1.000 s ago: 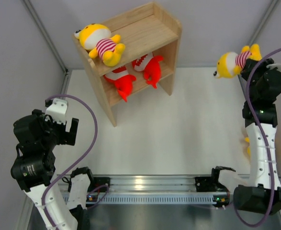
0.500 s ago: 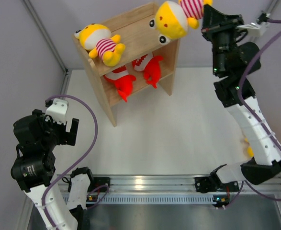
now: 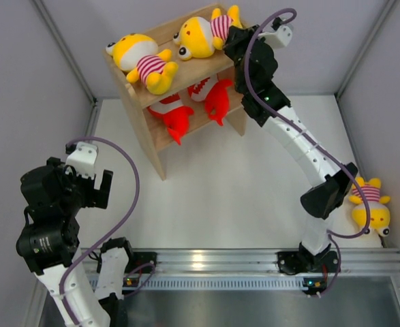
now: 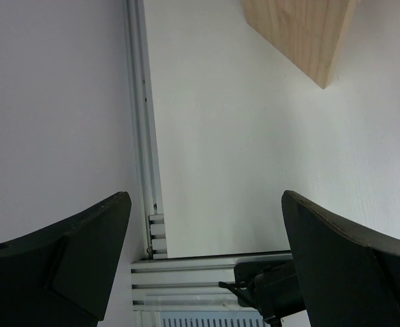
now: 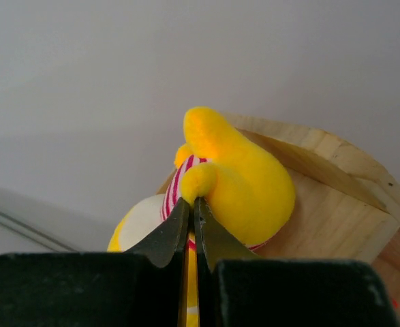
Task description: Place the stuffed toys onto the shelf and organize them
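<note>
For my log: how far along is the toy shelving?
Done: two red fish on the shelf's lower tier, one yellow toy on top. In hand: the right gripper pinches a second yellow toy at the top. Left: a third yellow toy on the table.

Item 1: table top (image 3: 254,184), white, matte; was seen across the whole work area.
Item 2: alu. rail (image 3: 213,261), silver, slotted; was laid along the near edge, L to R.
Item 3: wall panels (image 3: 22,75), pale grey; were set at L, R and rear.
Item 4: frame struts (image 3: 63,48), 2 pcs, metal; the second was noted at rear R (image 3: 363,48).
Item 5: edge profile (image 4: 140,102), alu.; was seen btw. grey panel and white top in L wrist view.
</note>
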Available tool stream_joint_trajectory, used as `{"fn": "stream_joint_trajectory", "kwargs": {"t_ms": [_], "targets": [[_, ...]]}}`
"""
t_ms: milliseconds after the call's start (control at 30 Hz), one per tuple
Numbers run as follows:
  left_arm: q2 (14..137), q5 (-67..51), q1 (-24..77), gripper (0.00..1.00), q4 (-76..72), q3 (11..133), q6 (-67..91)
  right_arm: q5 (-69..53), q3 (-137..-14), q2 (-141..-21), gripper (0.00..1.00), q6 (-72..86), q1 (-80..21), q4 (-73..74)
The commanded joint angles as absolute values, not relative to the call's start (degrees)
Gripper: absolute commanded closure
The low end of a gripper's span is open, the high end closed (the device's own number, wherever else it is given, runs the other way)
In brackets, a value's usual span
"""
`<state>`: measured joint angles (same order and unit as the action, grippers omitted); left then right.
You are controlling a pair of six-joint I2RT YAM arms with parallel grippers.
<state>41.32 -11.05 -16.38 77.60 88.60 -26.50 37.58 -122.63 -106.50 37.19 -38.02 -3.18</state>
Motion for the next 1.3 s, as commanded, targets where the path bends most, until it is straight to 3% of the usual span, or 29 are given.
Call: {"fn": "stream_joint_trajectory", "kwargs": {"t_ms": [0, 100, 267, 367, 500, 533, 867, 1067, 1267], "targets": [[40.8, -10.8, -16.1, 0.01, 75.2, 88.5, -26.5, 41.5, -120.2, -101.9, 1.00, 35.2, -39.4, -6.1], [40.7, -10.9, -16.2, 0.01, 75.2, 88.6, -26.4, 42.5, -114.0, -97.3, 0.99, 29.9, -41.7, -10.0], [40.7, -11.2, -16.2, 0.01, 75.2, 88.7, -26.1, 36.1, -104.4, -91.5, 0.78, 27.8, -44.5, -13.6], [40.5, -10.9, -16.2, 0.02, 75.2, 88.6, -26.3, 29.1, -106.1, -90.1, 0.64, 26.5, -44.5, -9.5], [40.3, -10.7, -16.2, 0.01, 75.2, 88.4, -26.4, 21.6, -109.9, -89.6, 0.34, 22.3, -43.9, -0.2], [40.3, -10.7, -16.2, 0.01, 75.2, 88.4, -26.5, 20.2, -110.9, -89.7, 0.32, 21.7, -43.6, 3.0], [39.6, -9.8, -16.1, 0.01, 75.2, 87.9, -27.2, -3.2, -113.4, -82.9, 0.09, 2.4, -30.8, 18.2], [39.9, -10.6, -16.2, 0.01, 75.2, 88.0, -27.0, -18.3, -113.4, -84.5, 0.09, -7.5, -21.4, 17.1], [39.7, -10.4, -16.1, 0.01, 75.3, 88.3, -26.6, -27.4, -117.4, -92.2, 0.09, -10.4, -21.3, 13.6]]}}
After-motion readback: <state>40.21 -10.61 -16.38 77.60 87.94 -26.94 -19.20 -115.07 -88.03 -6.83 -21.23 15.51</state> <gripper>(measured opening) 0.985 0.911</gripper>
